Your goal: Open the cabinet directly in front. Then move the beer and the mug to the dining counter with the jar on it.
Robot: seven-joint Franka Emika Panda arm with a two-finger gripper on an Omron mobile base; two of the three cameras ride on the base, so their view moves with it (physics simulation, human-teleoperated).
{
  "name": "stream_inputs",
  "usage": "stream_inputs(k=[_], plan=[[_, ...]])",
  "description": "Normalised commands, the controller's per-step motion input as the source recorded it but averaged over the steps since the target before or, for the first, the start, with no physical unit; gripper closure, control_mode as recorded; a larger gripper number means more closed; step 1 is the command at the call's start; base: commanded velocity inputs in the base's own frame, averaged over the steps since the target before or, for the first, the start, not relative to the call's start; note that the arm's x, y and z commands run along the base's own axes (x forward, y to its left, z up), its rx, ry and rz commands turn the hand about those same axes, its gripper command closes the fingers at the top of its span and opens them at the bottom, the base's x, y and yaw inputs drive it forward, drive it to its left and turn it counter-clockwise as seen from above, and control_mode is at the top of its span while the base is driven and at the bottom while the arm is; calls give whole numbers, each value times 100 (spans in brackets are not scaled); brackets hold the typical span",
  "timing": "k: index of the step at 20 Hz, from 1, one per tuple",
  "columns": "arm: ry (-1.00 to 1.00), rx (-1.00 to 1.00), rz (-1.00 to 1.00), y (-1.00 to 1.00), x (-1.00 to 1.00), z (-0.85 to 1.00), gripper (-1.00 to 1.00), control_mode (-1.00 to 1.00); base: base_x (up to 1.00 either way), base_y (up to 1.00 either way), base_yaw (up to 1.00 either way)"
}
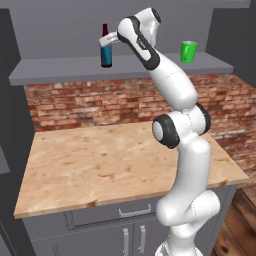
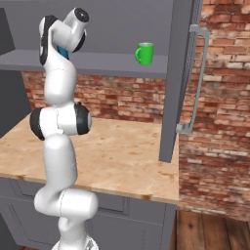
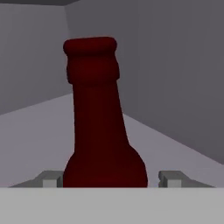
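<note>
The beer (image 1: pixel 105 49) is standing upright on the shelf of the cabinet (image 2: pixel 172 73), whose door is already swung open, while the mug (image 1: pixel 188 51) is sitting well apart from it on the same shelf, so I am judging both transfers as not yet done. I am reaching the arm high, with the gripper (image 3: pixel 109 179) bracketing the bottle; the right finger is showing a gap beside it, so nothing is gripped as far as I can see.
</note>
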Motion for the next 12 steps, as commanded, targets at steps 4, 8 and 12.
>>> stream_inputs(k=[4, 8, 12], plan=[[0, 0, 0, 0, -2, 0, 100, -100, 0, 0, 0], [0, 0, 0, 0, -36, 0, 100, -100, 0, 0, 0], [-6, 0, 0, 0, -91, -6, 100, -100, 0, 0, 0]])
